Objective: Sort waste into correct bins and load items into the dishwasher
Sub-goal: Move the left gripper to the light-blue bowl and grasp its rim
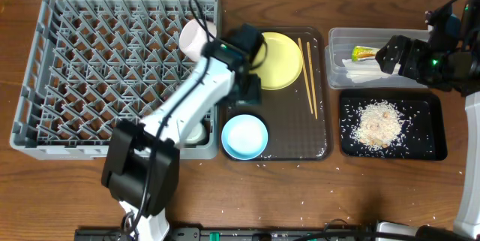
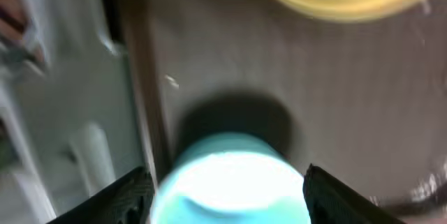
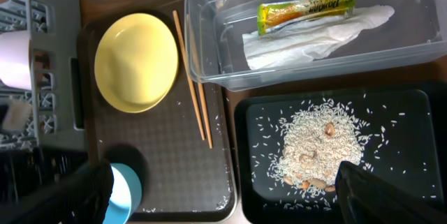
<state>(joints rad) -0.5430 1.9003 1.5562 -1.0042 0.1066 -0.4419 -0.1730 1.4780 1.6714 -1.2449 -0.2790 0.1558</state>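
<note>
Left claw (image 1: 248,92) hung spread and empty over the dark brown serving tray (image 1: 315,148). Round light blue bowl (image 1: 244,137) sat just on its near side, way closer to this arm than the right one.

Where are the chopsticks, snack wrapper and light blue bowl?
chopsticks (image 3: 194,88), right wrist view, mid-length of the pair
snack wrapper (image 3: 305,9), right wrist view, middle of printed face
light blue bowl (image 1: 244,136), overhead view, centre of its inside
</note>
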